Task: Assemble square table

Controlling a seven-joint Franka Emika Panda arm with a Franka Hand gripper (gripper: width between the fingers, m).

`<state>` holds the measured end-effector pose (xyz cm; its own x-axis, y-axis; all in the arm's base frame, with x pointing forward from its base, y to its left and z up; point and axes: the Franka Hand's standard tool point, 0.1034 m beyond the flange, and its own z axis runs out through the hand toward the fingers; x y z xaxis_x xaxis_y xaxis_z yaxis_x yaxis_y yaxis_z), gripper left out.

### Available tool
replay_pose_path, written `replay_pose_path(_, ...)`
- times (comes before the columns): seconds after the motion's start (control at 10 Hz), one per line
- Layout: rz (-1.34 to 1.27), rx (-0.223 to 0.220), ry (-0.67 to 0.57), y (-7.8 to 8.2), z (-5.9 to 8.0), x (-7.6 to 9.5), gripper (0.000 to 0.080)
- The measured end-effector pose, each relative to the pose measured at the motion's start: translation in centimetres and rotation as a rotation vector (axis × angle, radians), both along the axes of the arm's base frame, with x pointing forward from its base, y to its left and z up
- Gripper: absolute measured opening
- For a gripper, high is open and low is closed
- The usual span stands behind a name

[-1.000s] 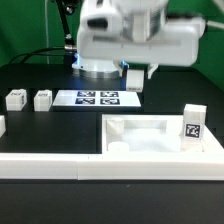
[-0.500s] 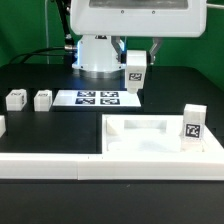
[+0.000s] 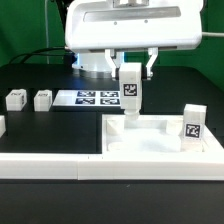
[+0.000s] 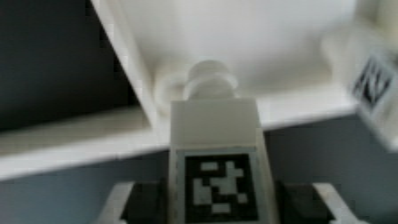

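Note:
The square table slab [image 3: 160, 137] is a white plate with a raised rim, lying behind the front rail. My gripper [image 3: 132, 72] is shut on a white leg post [image 3: 131, 90] with a black-and-white tag. It holds the post upright just above the slab's far corner on the exterior view's left. In the wrist view the held post [image 4: 217, 130] fills the middle between my fingers [image 4: 128, 205], above the slab's corner [image 4: 208, 77]. A second tagged leg post [image 3: 193, 123] stands on the slab at the exterior view's right. Two more leg posts [image 3: 15, 99] [image 3: 42, 99] sit on the table at the left.
The marker board [image 3: 97, 99] lies flat behind the slab. A long white rail [image 3: 90, 166] runs across the front, and another white piece [image 3: 2, 125] shows at the left edge. The arm's white base [image 3: 95, 62] stands at the back.
My gripper, holding the leg post, has come forward and slightly up from behind the marker board to just above the slab's far left corner.

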<state>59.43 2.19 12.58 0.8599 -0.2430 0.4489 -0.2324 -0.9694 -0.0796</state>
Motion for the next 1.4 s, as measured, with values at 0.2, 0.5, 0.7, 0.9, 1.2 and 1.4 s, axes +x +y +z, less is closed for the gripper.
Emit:
replay_pose_path(0.2, -0.009, -0.036, -0.085, -0.4, 0.0, 0.5, 0.0290)
replay_pose_path(0.5, -0.007, -0.052, -0.115, -0.3, -0.2, 0.4, 0.0290)
replay_pose_path(0.7, 0.013, -0.075, -0.082, 0.3, -3.7, -1.3, 0.0290)
replay_pose_path(0.9, 0.015, -0.088, -0.109, 0.2, -3.8, -0.5, 0.0290)
replay_pose_path(1.2, 0.019, -0.082, -0.095, -0.1, -3.4, 0.5, 0.0290)
replay_pose_path(1.4, 0.019, -0.067, -0.088, -0.1, -1.6, 1.3, 0.0290)
